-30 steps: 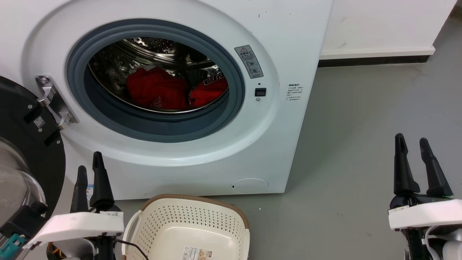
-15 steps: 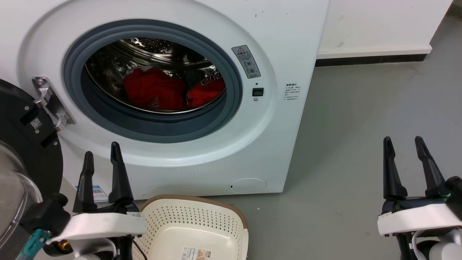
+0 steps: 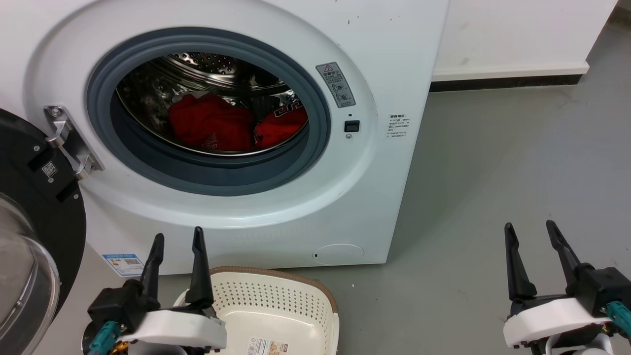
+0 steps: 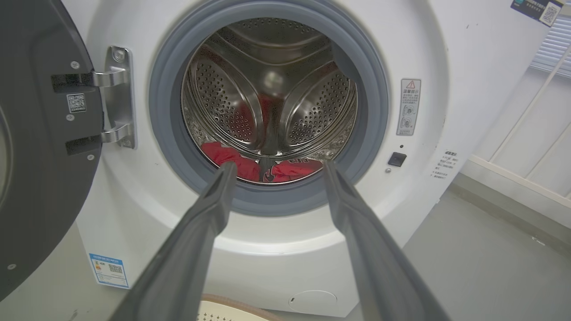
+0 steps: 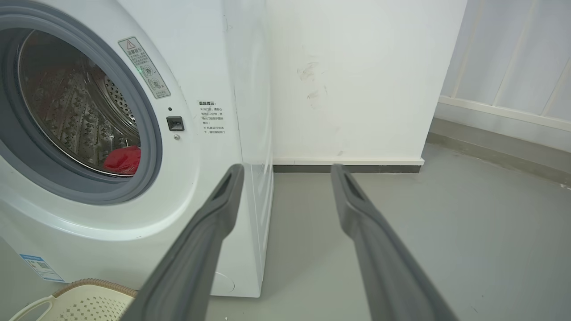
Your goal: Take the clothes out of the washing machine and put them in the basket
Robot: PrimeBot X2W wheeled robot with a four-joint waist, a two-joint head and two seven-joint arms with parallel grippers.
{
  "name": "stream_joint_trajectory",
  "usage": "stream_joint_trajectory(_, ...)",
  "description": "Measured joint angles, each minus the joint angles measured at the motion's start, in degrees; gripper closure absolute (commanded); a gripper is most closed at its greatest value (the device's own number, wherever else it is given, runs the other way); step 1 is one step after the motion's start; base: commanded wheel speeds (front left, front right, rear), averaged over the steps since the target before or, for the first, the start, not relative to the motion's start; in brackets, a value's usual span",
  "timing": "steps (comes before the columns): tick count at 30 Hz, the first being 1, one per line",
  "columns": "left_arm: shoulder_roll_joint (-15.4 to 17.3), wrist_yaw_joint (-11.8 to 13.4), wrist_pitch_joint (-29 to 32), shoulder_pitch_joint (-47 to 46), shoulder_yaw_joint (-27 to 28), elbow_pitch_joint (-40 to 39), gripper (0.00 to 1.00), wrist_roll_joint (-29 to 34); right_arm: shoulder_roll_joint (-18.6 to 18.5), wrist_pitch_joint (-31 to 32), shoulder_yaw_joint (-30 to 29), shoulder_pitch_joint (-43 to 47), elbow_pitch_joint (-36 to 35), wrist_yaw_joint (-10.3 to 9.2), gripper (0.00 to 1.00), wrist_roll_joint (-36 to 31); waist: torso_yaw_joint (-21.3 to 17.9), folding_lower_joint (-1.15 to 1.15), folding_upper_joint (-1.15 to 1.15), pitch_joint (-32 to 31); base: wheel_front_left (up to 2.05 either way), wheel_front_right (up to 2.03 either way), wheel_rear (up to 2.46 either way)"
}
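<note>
**Jerseys in drum, grippers empty**

Two red jerseys (image 3: 213, 123) lie crumpled side by side low in the drum of the washer (image 3: 394, 59); door (image 3: 34, 207) swung wide; soft, light, limp cloth, probably best pinched at a raised fold clear of the gasket; too bunched to show a long axis or heading; basket (image 3: 276, 301) on the floor below the porthole; left gripper (image 3: 178, 233) and right gripper (image 3: 528, 224) both spread, holding nothing.

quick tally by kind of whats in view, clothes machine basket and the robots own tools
red jerseys: 2
washing machine: 1
basket: 1
tools, left tool and right tool, both open: 2
total: 6
</note>
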Motion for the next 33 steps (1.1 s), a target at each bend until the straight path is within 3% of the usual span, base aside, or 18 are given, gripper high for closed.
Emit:
stream_joint_trajectory(9,0.7,-1.2,-1.1,0.2,-1.7,3.3,0.00,4.9,0.0,-1.0,0.0,-0.1,-0.3,0.01,0.00,-4.2,-0.2,0.00,0.00,0.1,0.00,0.00,0.00)
stream_joint_trajectory(15,1.8,-0.3,-2.2,0.3,-4.1,3.7,0.00,10.0,0.0,-2.0,0.2,-0.1,-0.8,0.01,0.00,-8.1,-0.3,0.00,0.00,0.1,0.00,0.00,0.00)
stream_joint_trajectory(24,1.8,0.0,-3.0,0.3,-4.9,3.5,0.00,12.1,0.0,-3.0,0.7,0.0,-1.3,0.01,0.00,-12.3,-0.3,0.00,0.00,0.2,0.00,0.00,0.00)
stream_joint_trajectory(26,1.5,-1.0,-3.4,0.6,-3.8,3.5,0.00,12.2,0.0,-3.5,0.9,0.1,-1.4,0.01,0.00,-13.8,-0.3,0.00,0.00,0.4,0.00,0.00,0.00)
stream_joint_trajectory(33,0.8,-2.4,-4.2,1.0,-3.0,3.4,0.00,15.7,0.0,-4.1,0.7,0.1,0.5,0.01,0.00,-7.2,-0.3,0.00,0.00,0.8,0.00,0.00,0.00)
